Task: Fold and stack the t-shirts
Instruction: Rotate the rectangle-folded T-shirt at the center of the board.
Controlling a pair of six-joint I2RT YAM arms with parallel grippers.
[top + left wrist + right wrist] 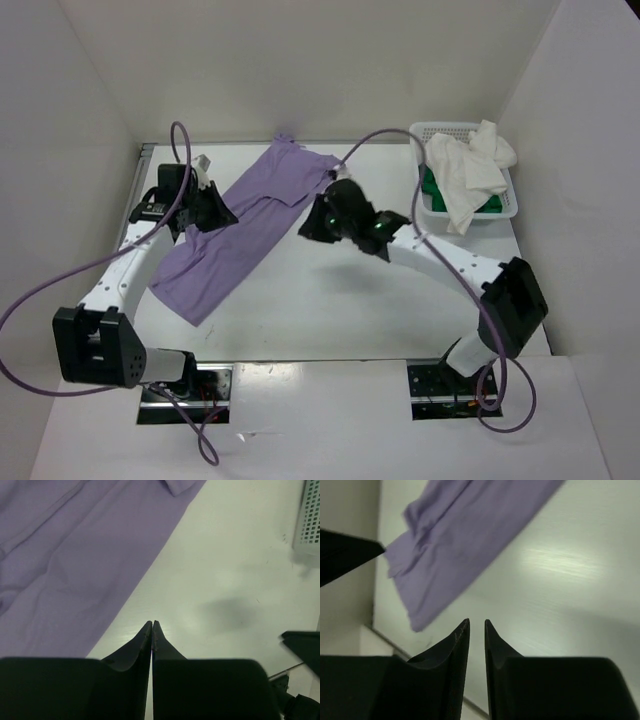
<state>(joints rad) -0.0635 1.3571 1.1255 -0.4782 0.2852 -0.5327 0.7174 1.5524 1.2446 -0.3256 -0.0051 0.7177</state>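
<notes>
Three t-shirts to place, two on the right and one on the left.

Lavender t-shirt (245, 225) (75, 555) (465, 535): lies spread as a long diagonal band over the left half of the table (330, 300), from near the far edge down toward the near left corner. Mostly flat, with soft creases and a lengthwise overlap at its far end.

White t-shirt (465, 175): heaped in a loose bundle on the basket (440, 127) (311, 517) at the far right corner, spilling over its near rim. Green t-shirt (432, 185): underneath the white one, inside the basket (only slivers showing at the left and near right sides).

Left gripper (228, 214) (152, 625): hangs at the left side of the lavender cloth, near the table's left edge. Fingers pressed tip to tip, nothing between them. From the wrist camera, tips seen against bare tabletop just beside the cloth's straight edge.

Right gripper (306, 230) (476, 624): sits toward the middle of the table, just beside the lavender shirt's right edge, casting a shadow on the bare surface nearby. Fingers parted by a narrow slit, pinching nothing. Neither gripper touches the cloth.
</notes>
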